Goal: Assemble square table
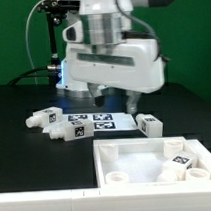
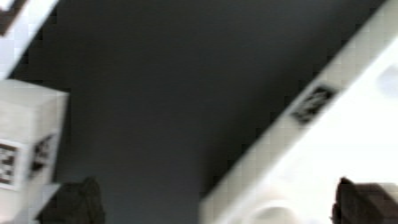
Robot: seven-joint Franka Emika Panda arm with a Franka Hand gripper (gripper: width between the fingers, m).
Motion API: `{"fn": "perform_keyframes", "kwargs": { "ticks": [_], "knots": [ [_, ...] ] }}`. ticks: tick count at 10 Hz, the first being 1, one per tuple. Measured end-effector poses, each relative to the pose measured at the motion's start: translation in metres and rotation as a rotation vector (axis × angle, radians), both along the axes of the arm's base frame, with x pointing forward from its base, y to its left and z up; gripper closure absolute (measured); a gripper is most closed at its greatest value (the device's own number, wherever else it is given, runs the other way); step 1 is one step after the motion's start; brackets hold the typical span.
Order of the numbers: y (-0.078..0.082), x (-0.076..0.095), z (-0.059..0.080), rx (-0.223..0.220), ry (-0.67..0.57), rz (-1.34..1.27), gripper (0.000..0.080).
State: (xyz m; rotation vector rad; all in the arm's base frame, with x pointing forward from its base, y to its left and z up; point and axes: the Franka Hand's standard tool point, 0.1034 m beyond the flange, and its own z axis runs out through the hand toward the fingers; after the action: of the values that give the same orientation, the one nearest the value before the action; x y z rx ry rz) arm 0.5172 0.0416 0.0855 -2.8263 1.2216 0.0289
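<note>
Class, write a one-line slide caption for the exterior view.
Panda arm hangs over a black table; loose white legs lie beyond the square panel.

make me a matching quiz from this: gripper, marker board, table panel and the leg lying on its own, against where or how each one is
Things:
1. gripper
2. marker board
3. square table panel
4. lone leg

Descriptions:
A. in the foreground, rim up, round corner sockets showing
B. on the dark table, just to the exterior view's right of the marker board
C. open, nothing between its fingers
D. thin and flat, bearing several black-and-white tags

Pairs: 1-C, 2-D, 3-A, 4-B
</note>
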Motion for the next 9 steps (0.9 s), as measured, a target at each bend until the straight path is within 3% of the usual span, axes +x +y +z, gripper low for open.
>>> {"fn": "perform_keyframes", "kwargs": {
  "ticks": [2,6,7,9],
  "knots": [
    [0.022,0.035,0.005,0.012,0.002,0.029,0.0151],
    [0.020,0.033,0.002,0.008,0.002,0.038,0.0151],
    [0.022,0.039,-0.002,-0.033,0.022,0.130,0.0151],
    [0.035,0.084,-0.005,-0.059,0.001,0.185,0.0151]
  ]
}}
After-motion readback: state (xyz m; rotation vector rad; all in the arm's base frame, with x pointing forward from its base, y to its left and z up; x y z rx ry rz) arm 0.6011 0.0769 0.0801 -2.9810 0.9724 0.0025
